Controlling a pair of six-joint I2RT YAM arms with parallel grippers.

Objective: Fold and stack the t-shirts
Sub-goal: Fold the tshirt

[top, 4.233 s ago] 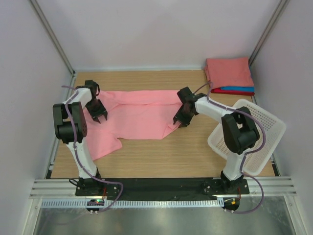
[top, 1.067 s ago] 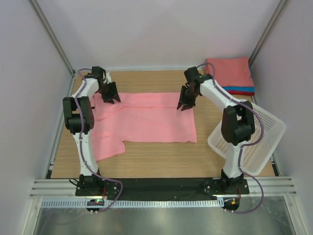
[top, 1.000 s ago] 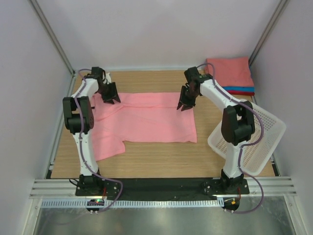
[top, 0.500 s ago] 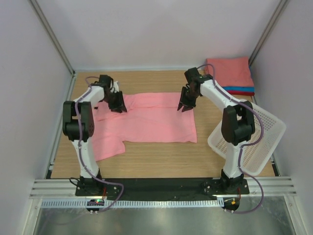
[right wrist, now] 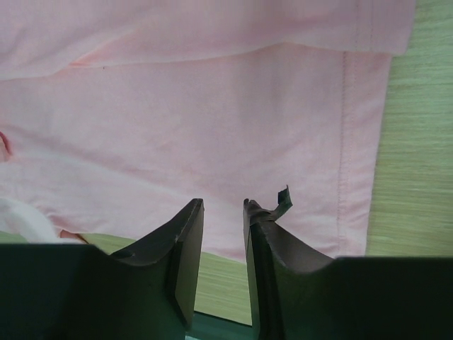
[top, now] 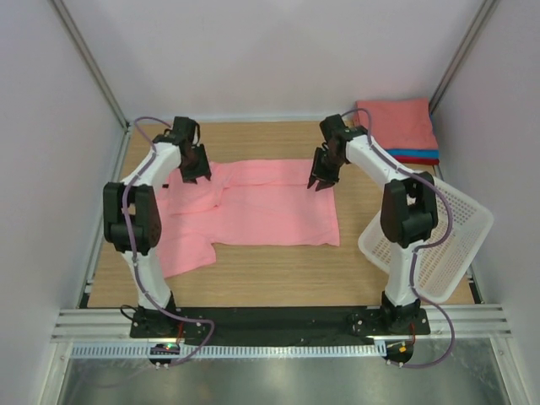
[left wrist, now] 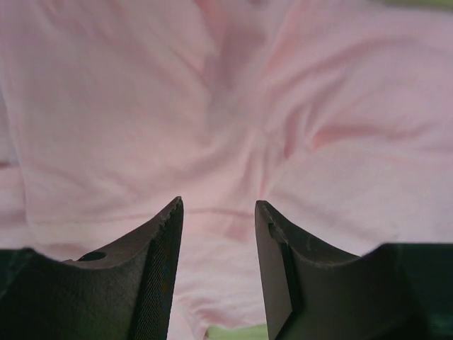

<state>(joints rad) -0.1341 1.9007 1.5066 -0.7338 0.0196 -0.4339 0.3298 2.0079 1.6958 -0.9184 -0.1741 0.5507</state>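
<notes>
left tool [top: 195,173], jaws parted and empty, has pushed the salmon-pink t-shirt's [top: 270,207] 10 o'clock shoulder inward into a rumpled fold, the right tool [top: 321,180], likewise released, hovering at 1 o'clock; shirt lies mid-worktop [top: 278,270], folding barely begun.

The left arm [top: 132,221] rose from its base at the near edge and reached to the far side, bending inward at the wrist. Its left claw [top: 196,171] pointed down, the two fingers [left wrist: 152,269] standing apart with nothing between them. The right arm [top: 407,215] stretched far and angled inward too, and the right claw [top: 321,180] hung tips-down, jaws parted only narrowly, gripping nothing.
</notes>
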